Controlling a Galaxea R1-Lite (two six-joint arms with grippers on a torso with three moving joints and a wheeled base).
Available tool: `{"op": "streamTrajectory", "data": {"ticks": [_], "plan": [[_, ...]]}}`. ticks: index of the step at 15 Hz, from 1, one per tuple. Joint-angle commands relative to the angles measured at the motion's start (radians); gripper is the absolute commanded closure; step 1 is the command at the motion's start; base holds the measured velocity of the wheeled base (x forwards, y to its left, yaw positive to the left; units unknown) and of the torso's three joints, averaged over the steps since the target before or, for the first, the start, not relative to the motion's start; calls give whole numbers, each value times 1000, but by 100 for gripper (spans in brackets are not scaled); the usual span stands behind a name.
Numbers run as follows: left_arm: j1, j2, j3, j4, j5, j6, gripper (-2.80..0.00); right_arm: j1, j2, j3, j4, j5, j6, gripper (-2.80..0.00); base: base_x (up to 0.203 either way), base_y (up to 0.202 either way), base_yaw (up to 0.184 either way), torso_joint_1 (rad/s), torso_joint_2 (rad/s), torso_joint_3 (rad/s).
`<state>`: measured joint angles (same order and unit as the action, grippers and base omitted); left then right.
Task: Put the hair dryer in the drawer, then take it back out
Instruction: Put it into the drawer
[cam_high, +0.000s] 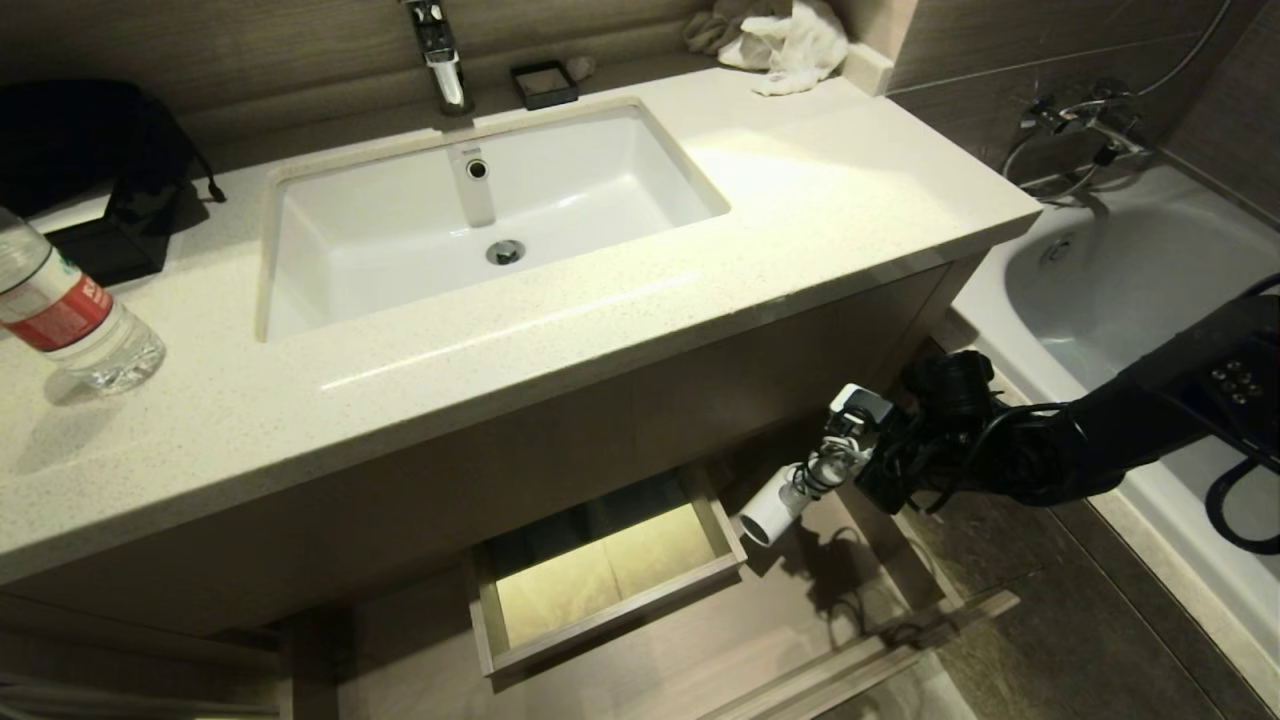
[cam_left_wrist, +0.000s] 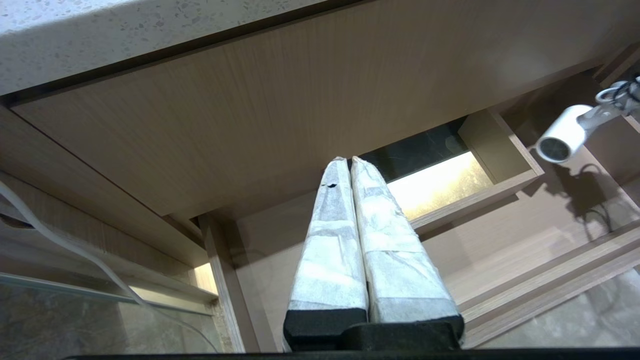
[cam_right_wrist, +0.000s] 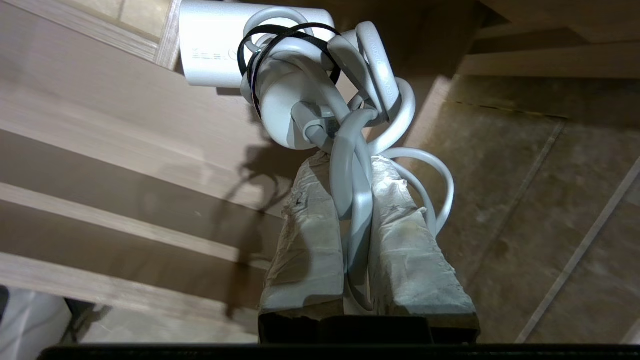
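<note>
The small white hair dryer (cam_high: 772, 512) hangs in the air over the right part of the open drawer (cam_high: 720, 640), its grey grilled end pointing down and left. My right gripper (cam_high: 842, 452) reaches in from the right, shut on the dryer's bundled white cord. In the right wrist view the cord runs between the padded fingers (cam_right_wrist: 310, 235) of the right gripper (cam_right_wrist: 350, 162), and the hair dryer (cam_right_wrist: 220, 45) sits just past the tips. The left gripper (cam_left_wrist: 348, 160) is shut on nothing, low at the left, facing the drawer (cam_left_wrist: 500, 250); the hair dryer (cam_left_wrist: 562, 132) shows there too.
The drawer has a boxed cutout (cam_high: 600, 570) and a narrow front strip (cam_high: 880, 645). Above are the speckled counter (cam_high: 820, 190), sink (cam_high: 300, 250), tap (cam_high: 445, 60), a water bottle (cam_high: 70, 320), a black bag (cam_high: 90, 150) and a white cloth (cam_high: 795, 45). A bathtub (cam_high: 1140, 270) stands right.
</note>
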<state>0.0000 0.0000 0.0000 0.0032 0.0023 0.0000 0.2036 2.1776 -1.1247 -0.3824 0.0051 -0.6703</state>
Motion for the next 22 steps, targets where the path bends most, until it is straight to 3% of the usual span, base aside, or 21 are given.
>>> {"op": "streamTrajectory", "data": {"ticks": [1,6,12,15,22], "plan": [[0,0,0,0,1,1,0,8,61,-13,-28,2,7,0,0,0,0,0,0,0],[0,0,0,0,1,0,0,7,154,-79,-146,5,-4,0,0,0,0,0,0,0],[0,0,0,0,1,0,0,-54,158,-122,-142,11,-37,0,0,0,0,0,0,0],[0,0,0,0,1,0,0,-81,149,-156,-135,58,-67,0,0,0,0,0,0,0],[0,0,0,0,1,0,0,-90,124,-98,-136,61,-72,0,0,0,0,0,0,0]]}}
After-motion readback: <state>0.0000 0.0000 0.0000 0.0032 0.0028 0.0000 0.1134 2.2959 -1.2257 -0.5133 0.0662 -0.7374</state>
